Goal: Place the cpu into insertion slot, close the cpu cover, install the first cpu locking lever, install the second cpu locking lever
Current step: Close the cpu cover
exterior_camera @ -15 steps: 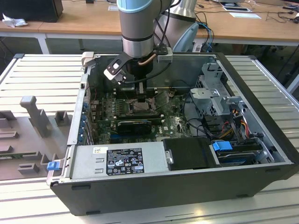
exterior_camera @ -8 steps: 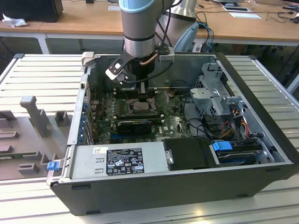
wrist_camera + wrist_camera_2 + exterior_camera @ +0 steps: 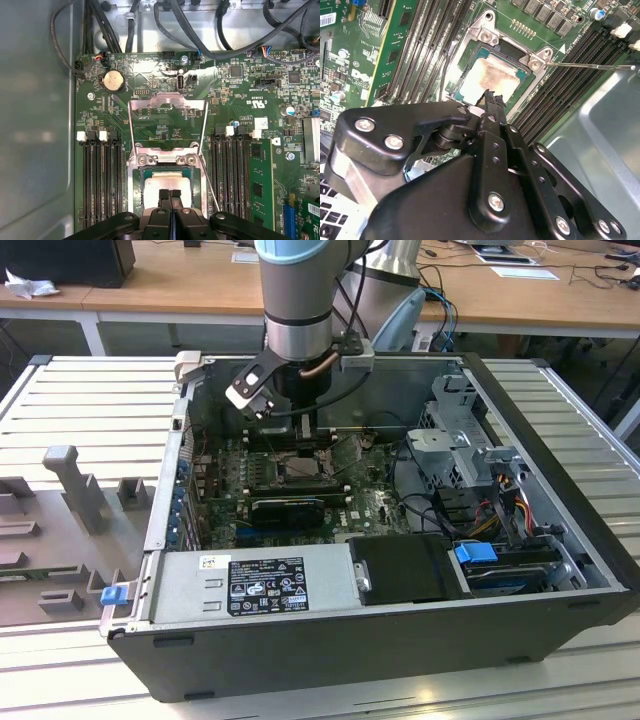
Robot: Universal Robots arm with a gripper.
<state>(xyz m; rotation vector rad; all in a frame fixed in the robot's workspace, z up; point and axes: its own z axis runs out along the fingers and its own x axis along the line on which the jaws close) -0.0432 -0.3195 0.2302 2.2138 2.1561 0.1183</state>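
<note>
- Slatted metal table [image 3: 580, 430] carries an open computer case [image 3: 400, 650].
- Chip [image 3: 167, 181] sits in the socket [image 3: 504, 48], cover [image 3: 167, 104] raised.
- Gripper [image 3: 170, 195] fingers pressed together over the chip.

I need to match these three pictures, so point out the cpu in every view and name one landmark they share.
Exterior view: the cpu lies mid-motherboard, directly under the gripper.
Second wrist view: the cpu is the pale square just beyond the gripper's tips, memory slots on both sides.
First wrist view: the cpu sits between the gripper's tips and the open cpu cover.
Shared landmark: the gripper, jaws together, at the cpu.
</note>
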